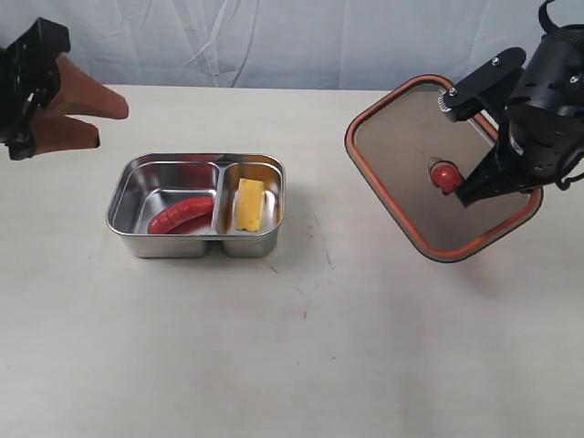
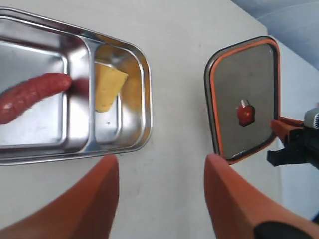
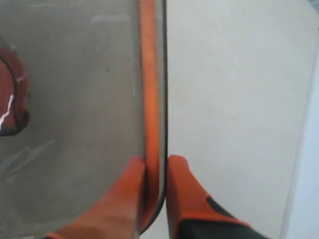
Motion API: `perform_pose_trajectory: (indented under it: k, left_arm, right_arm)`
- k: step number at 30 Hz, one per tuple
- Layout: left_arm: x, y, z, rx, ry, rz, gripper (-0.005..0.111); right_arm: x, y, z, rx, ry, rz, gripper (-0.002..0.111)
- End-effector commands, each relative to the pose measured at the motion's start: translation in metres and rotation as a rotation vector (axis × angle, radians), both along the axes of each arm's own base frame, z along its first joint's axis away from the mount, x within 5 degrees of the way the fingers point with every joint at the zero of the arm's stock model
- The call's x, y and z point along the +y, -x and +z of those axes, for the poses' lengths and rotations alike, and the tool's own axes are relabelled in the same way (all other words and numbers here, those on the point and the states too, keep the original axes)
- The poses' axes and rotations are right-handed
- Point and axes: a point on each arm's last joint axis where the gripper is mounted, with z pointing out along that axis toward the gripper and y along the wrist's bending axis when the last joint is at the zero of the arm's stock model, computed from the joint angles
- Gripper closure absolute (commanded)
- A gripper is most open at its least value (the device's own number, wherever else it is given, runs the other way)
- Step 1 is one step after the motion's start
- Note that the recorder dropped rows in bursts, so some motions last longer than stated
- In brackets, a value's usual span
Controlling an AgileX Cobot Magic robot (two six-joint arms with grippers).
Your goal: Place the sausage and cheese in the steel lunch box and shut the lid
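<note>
Steel box is filled; right fingers, pinching the lid by its rim near the counter's right edge, should level it squarely above, left fingers spread empty.

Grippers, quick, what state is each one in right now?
Left gripper: open, holding nothing.
Right gripper: shut on the rim of the dark translucent rectangular lid with the orange seal.

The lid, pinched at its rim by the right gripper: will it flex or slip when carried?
Probably stiff: the lid hangs tilted from one edge with no visible sag. It looks thin, so likely light. The right gripper pinches only the rim, so it may pivot or slip if swung fast; the orange seal might add grip.
</note>
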Motion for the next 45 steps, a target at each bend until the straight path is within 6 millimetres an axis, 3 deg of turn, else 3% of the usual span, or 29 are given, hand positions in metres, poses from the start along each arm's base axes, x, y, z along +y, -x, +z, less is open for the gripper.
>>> perform_pose_trajectory:
  k: [1,3,10,24,28,32,35,40,45]
  left_arm:
    - [0.007,-0.023,-0.012,0.088,0.203,-0.071,0.056]
    - [0.008,-0.031,-0.019,0.116,0.293,-0.118,0.056]
    - [0.013,-0.066,-0.05,0.165,0.507,-0.005,0.056]
    - [0.016,-0.084,-0.081,0.253,0.585,0.062,0.056]
    - [0.017,-0.09,-0.079,0.057,0.451,-0.063,0.056]
    - [0.018,-0.098,-0.07,-0.249,0.28,-0.22,0.056]
    - [0.007,-0.098,-0.076,-0.409,0.17,-0.36,0.056]
    - [-0.015,-0.096,-0.086,-0.405,0.122,-0.499,0.056]
    - [-0.033,-0.096,-0.082,-0.454,0.11,-0.571,0.056]
  right_arm:
    - [-0.001,0.002,0.019,-0.073,0.1,0.098,0.109]
    - [0.002,0.003,0.026,-0.117,0.146,0.149,0.109]
    - [0.018,0.01,0.039,-0.201,0.299,0.258,0.109]
    - [0.057,0.03,0.062,-0.431,0.505,0.416,0.109]
    - [0.071,0.038,0.063,-0.462,0.504,0.484,0.109]
    - [0.077,0.041,0.059,-0.422,0.45,0.542,0.109]
    - [0.083,0.044,0.057,-0.4,0.352,0.596,0.109]
    - [0.085,0.049,0.06,-0.389,0.278,0.628,0.109]
    - [0.086,0.054,0.063,-0.372,0.189,0.645,0.109]
